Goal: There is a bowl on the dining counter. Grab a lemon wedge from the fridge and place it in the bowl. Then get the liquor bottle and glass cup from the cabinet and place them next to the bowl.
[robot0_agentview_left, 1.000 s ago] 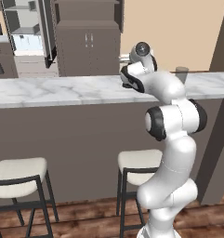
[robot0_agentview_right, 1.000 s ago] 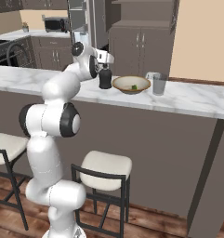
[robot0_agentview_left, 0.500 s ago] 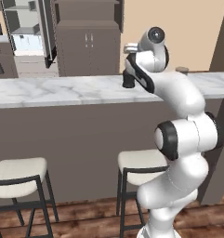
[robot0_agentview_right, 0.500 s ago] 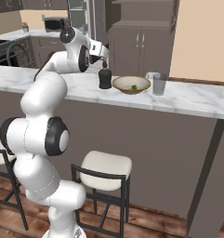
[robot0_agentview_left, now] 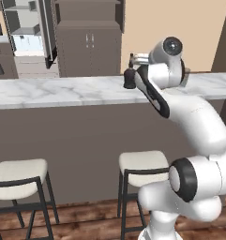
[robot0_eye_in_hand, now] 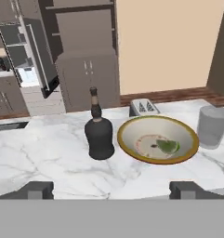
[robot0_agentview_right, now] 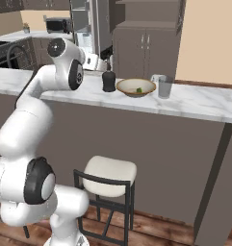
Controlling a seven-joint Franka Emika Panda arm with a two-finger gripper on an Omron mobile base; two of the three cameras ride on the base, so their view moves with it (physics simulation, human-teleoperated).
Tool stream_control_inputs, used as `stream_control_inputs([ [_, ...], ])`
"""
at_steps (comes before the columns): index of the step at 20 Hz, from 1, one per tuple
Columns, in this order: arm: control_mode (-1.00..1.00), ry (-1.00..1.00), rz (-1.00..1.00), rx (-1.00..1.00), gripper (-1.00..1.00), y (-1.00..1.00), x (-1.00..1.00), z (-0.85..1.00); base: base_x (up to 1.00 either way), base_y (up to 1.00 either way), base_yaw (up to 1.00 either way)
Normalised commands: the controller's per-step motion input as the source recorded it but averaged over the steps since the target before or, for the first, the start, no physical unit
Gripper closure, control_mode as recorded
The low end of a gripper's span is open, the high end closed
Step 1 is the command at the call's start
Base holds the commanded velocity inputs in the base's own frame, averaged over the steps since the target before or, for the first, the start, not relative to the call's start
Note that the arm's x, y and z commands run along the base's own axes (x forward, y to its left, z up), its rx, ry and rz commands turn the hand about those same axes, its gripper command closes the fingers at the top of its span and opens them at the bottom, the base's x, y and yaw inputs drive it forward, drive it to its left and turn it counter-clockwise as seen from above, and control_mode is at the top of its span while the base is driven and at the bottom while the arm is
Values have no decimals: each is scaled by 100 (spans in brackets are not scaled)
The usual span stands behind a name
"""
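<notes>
- Bottle stands upright on the marble desk, just beside the bowl, a narrow gap between them. It also shows in the left base view and right base view.
- Hand view looks down into the bowl: a green lemon wedge lies inside, toward the side facing the glass. The right base view gives only a green speck there.
- Glass cup stands on the bowl's other side from the bottle, close to it but apart; seen again in the right base view. In the left base view the arm covers the bowl and most of the glass.
- A small white toaster sits near the desk's far edge behind the bowl.
- End effector: two dark fingertips wide apart at the bottom of the hand view, nothing between them, released. In the base views the hand sits at the desk's near edge, level with the bottle.
- Fridge stands open in the background, pale shelves visible; also in the left base view.
- Brown cabinet is behind the desk.
- Two stools stand under the desk's front.
</notes>
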Motion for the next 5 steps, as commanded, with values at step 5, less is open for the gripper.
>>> stream_control_inputs([
  [5, -100, 0, 0, 0, -100, 5, -100, 0, 0, 0, 0],
])
